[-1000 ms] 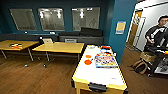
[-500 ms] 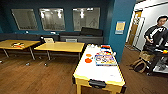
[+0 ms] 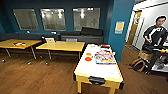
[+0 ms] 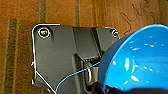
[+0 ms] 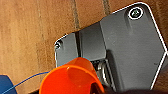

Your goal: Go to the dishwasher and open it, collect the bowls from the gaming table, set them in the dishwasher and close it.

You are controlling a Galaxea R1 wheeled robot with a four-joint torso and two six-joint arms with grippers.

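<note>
Left wrist view: glossy blue round bowl [image 4: 140, 60] apparently carried, grip itself unseen; orange bowl [image 5: 71, 80] likewise at right. Light, rigid, slippery; hold by rim. Others rest on white-topped, yellow-edged gaming table [image 3: 100, 71].

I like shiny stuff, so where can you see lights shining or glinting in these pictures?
In the head view, ceiling lights glare white in the dark windows on the blue wall, and the gaming table top looks washed out. In the left wrist view, small white glints dot the inside of the blue bowl. In the right wrist view, the orange bowl has a bright rim and a darker inside.
</note>
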